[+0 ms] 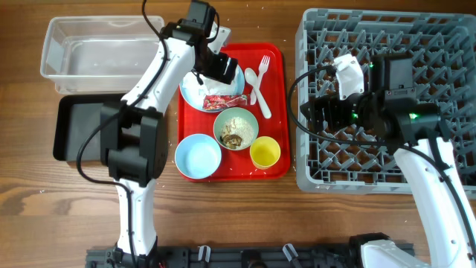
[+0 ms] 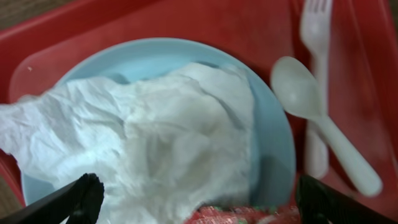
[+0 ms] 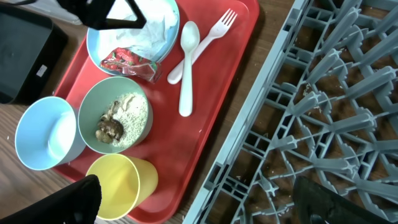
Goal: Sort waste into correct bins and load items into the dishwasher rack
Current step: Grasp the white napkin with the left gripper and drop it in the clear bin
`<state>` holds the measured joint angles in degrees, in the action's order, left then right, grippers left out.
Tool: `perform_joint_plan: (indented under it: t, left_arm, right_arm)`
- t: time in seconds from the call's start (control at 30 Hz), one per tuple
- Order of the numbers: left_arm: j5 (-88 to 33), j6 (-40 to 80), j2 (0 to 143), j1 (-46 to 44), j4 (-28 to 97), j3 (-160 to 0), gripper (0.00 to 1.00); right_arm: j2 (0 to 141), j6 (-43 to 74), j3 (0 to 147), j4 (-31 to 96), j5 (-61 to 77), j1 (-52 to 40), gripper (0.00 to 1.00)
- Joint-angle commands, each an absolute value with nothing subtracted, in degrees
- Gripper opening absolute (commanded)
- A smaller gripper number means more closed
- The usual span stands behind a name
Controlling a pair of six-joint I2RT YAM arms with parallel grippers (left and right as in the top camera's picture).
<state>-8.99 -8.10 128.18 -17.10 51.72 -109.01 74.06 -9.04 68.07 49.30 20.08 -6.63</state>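
My left gripper (image 1: pixel 218 72) (image 2: pixel 199 208) is open, low over the crumpled white napkin (image 2: pixel 155 137) that lies on the pale blue plate (image 1: pixel 195 95) (image 2: pixel 273 143). The red wrapper (image 1: pixel 220 102) (image 2: pixel 242 216) lies on the plate's near edge. The white spoon (image 2: pixel 301 90) and fork (image 2: pixel 317 25) lie on the red tray beside the plate. The green bowl (image 1: pixel 236 128) (image 3: pixel 115 115) holds the rice-like scraps. The blue bowl (image 1: pixel 198 156) and the yellow cup (image 1: pixel 265 152) (image 3: pixel 121 183) stand at the tray's front. My right gripper (image 1: pixel 318 112) (image 3: pixel 205 205) is open and empty over the left edge of the grey dishwasher rack (image 1: pixel 387 160) (image 3: pixel 323 112).
The clear tub (image 1: pixel 97 45) stands at the back left, with the black tray (image 1: pixel 78 130) in front of it. The red serving tray (image 1: pixel 277 112) lies between the bins and the rack. My left arm reaches across the black tray's right side.
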Motion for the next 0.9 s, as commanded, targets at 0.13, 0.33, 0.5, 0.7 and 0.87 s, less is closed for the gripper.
perform_joint_plan:
  t: [0.13, 0.33, 0.5, 0.7, 0.87]
  left_arm:
    - [-6.5, -9.2, 135.5, -15.9, 48.2, -110.2, 1.00]
    - [-6.5, -9.2, 137.4, -15.9, 48.2, -110.1, 0.34]
    - [-6.5, -7.4, 136.3, -15.9, 48.8, -110.4, 0.04]
    - [-5.9, -5.1, 122.0, -13.5, 53.1, -120.5, 0.04]
    - [-1.2, -5.8, 117.3, -3.5, 50.2, -120.7, 0.04]
  right_arm:
    - [74.9, -8.8, 68.9, 49.5, 21.5, -6.5, 1.00]
    - [76.3, -8.8, 68.9, 49.6, 21.5, -6.5, 1.00]
    - [76.4, -8.8, 68.9, 49.9, 21.5, -6.5, 1.00]
    - [76.4, -8.8, 68.9, 50.0, 21.5, -6.5, 1.00]
    - [76.4, -8.8, 68.9, 49.5, 21.5, -6.5, 1.00]
